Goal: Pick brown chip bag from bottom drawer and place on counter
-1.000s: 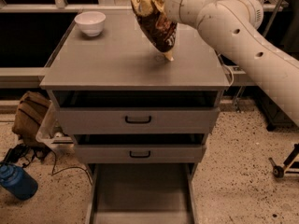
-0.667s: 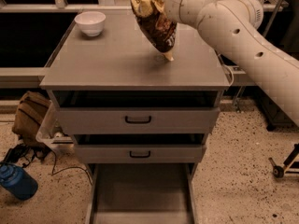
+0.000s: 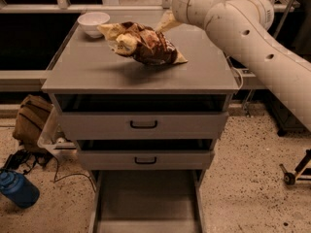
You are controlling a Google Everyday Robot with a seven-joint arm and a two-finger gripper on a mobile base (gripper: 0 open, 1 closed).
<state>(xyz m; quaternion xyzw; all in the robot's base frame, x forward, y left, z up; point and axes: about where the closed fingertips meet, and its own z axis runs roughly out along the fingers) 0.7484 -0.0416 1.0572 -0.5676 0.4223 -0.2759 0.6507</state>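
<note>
The brown chip bag [image 3: 143,45] lies on its side near the middle of the counter [image 3: 97,74]. Its cream end points left toward a white bowl [image 3: 93,22], and its dark brown end points right. A shadow sits under it, and its left end may be slightly lifted; I cannot tell if it rests fully. It seems to have been set here, well back from the edges, so it will not slide off.

The gripper [image 3: 166,22] is just beyond the bag's back right edge, mostly hidden under the thick white arm [image 3: 243,38] reaching in from the right. It is spread, not pressed together or pinching the bag.

The bag's printed pictures show, but no brand or words can be read, and no other writing is visible.

Below, the bottom drawer [image 3: 146,203] is pulled out with a bare floor. On the speckled floor [image 3: 243,188] to the left are a tan backpack [image 3: 31,120] and a blue bottle [image 3: 18,188].
</note>
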